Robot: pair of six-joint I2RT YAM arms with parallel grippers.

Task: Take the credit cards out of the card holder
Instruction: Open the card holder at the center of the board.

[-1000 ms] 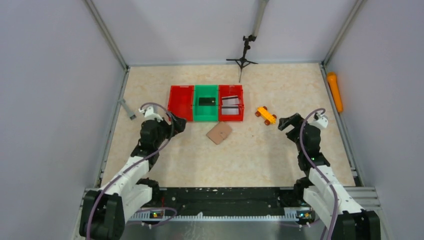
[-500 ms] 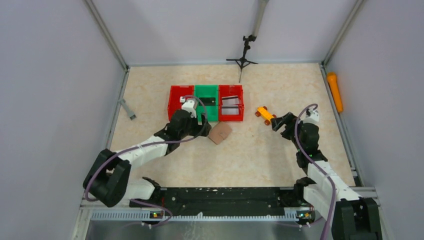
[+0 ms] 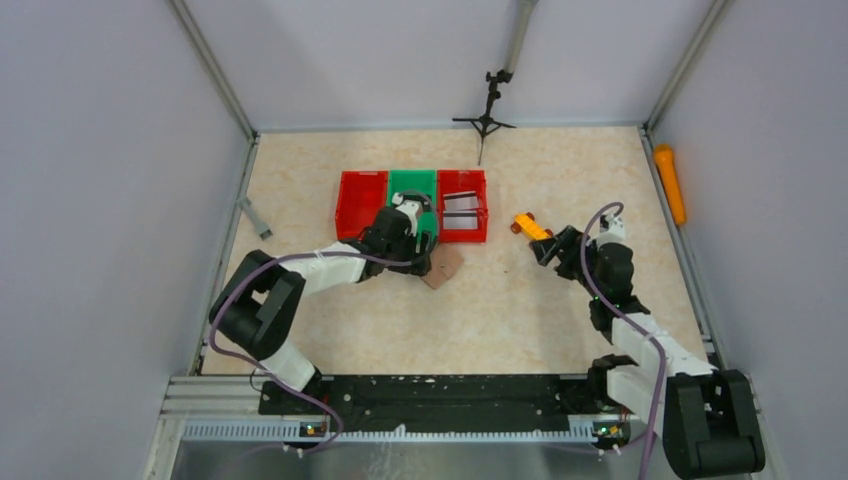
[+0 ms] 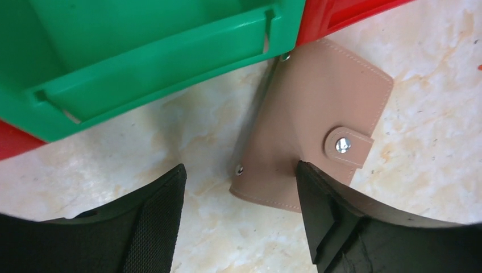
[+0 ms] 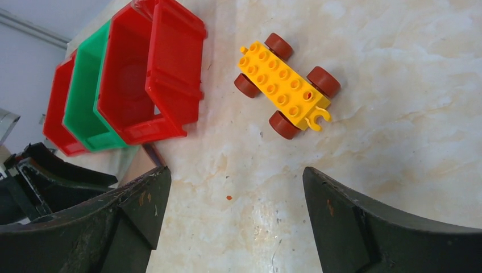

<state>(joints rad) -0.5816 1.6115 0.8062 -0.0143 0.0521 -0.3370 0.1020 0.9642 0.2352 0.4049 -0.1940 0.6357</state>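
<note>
Within the last second the left arm had swung from its own side of the worktop (image 3: 520, 300) across to the middle, and the left gripper (image 4: 240, 172) now hung just over the card holder (image 4: 310, 108). Its fingers were apart and had nothing between them. The card holder lay closed, its snap flap fastened, with one corner against the green bin (image 4: 153, 57). The right gripper (image 5: 233, 176) had drifted inward, also wide apart and empty, near the yellow toy cart (image 5: 282, 85). Two credit cards (image 3: 460, 208) already lay in the right red bin (image 3: 463, 232). Probably the left gripper was about to seize the holder, but whether cards remained inside I could not tell.
</note>
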